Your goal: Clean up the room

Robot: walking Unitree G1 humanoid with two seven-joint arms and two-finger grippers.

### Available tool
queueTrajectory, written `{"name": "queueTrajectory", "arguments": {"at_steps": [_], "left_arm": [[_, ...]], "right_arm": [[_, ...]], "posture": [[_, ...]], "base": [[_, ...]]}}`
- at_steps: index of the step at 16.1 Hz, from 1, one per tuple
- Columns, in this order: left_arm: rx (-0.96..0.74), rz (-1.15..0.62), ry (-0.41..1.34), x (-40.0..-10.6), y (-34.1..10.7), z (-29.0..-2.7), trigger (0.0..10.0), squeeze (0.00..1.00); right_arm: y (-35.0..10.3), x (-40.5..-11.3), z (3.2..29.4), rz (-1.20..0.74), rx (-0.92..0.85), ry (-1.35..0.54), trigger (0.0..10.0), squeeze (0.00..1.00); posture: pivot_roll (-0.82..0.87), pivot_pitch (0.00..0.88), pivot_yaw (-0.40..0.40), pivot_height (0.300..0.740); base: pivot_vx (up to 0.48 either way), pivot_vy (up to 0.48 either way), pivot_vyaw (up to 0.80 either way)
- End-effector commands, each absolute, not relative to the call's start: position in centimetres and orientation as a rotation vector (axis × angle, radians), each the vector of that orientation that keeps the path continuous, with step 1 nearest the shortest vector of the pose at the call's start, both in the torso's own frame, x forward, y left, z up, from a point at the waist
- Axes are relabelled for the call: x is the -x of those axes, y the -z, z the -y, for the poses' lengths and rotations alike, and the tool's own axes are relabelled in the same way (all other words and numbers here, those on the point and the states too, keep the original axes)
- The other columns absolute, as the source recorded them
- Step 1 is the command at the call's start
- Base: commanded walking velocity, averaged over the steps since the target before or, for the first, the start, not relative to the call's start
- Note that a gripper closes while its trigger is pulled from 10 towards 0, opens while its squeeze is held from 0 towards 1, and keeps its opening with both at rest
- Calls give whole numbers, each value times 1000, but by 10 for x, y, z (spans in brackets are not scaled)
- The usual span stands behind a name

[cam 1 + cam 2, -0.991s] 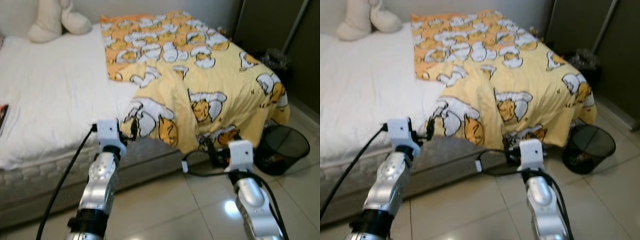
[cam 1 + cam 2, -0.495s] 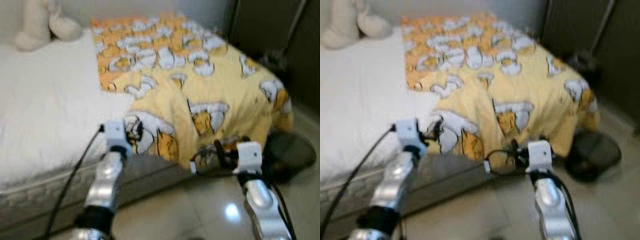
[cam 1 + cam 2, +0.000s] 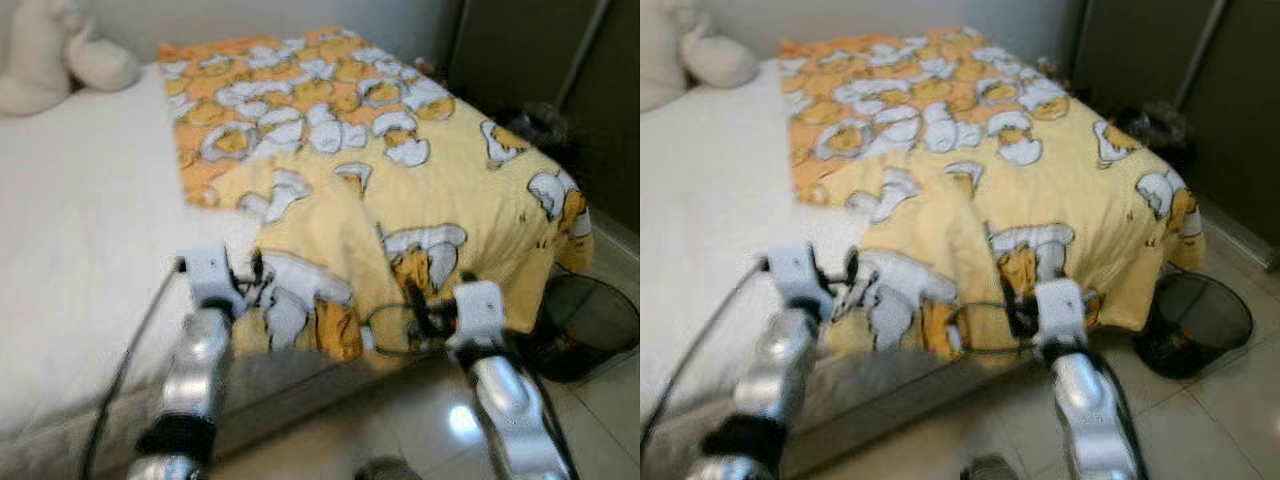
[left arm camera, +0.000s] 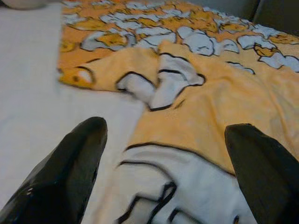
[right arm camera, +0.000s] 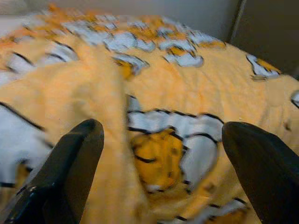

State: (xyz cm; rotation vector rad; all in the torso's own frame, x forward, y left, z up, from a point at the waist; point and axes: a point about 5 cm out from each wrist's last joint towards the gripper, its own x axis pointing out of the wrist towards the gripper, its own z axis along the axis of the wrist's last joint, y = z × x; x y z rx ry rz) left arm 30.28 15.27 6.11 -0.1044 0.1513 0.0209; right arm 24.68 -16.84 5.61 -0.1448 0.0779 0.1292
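A yellow blanket (image 3: 380, 160) printed with white and orange cartoon figures covers the right half of the bed and hangs over its near edge and corner. My left gripper (image 3: 255, 272) is open at the blanket's crumpled near edge, where it meets the white sheet (image 3: 80, 200). The left wrist view has its fingers (image 4: 70, 163) spread wide over the blanket (image 4: 210, 107), nothing between them. My right gripper (image 3: 415, 303) is open against the hanging fold. Its fingers (image 5: 70, 158) stand wide apart just in front of the blanket (image 5: 163, 93).
A cream plush toy (image 3: 50, 55) lies at the head of the bed. A black wire waste basket (image 3: 590, 315) stands on the tiled floor (image 3: 600, 420) by the bed's right corner. Dark cabinet doors (image 3: 530, 50) rise behind it.
The camera has moved closer to the bed and shifted right. Both grippers have moved forward to the blanket's hanging edge, still open.
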Motion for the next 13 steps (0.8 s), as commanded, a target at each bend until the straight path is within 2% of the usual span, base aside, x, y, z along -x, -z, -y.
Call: {"name": "queueTrajectory", "arguments": {"at_steps": [1, 2, 4, 7, 10, 13], "left_arm": [[93, -178, -62, -304, -58, -166, 10000, 0], [88, -186, -64, -305, -57, -167, 10000, 0], [-46, -286, -30, -312, -46, -164, 10000, 0], [-66, -455, -4, -316, -30, -166, 10000, 0], [28, -333, -114, -316, -41, -193, 10000, 0], [-1, -287, -37, -298, -33, -192, 10000, 0]], "right_arm": [[-59, -246, 166, -69, 121, -140, 10000, 0], [-58, -245, 166, -73, 118, -142, 10000, 0], [-53, -238, 169, -98, 89, -132, 10000, 0], [-51, -230, 169, -111, 86, -133, 10000, 0], [-50, -224, 173, -120, 105, -131, 10000, 0], [-50, -224, 172, -120, 99, -128, 10000, 0]], "posture": [[-210, 0, 64, 736], [-210, 0, 63, 736], [-208, 0, 63, 736], [-224, 30, 65, 732], [-242, 24, 81, 732], [-230, 10, 87, 732]], "base": [[311, 364, -644], [311, 364, -644], [0, 0, -647], [0, 0, 0], [0, 0, 0], [0, 0, 0]]}}
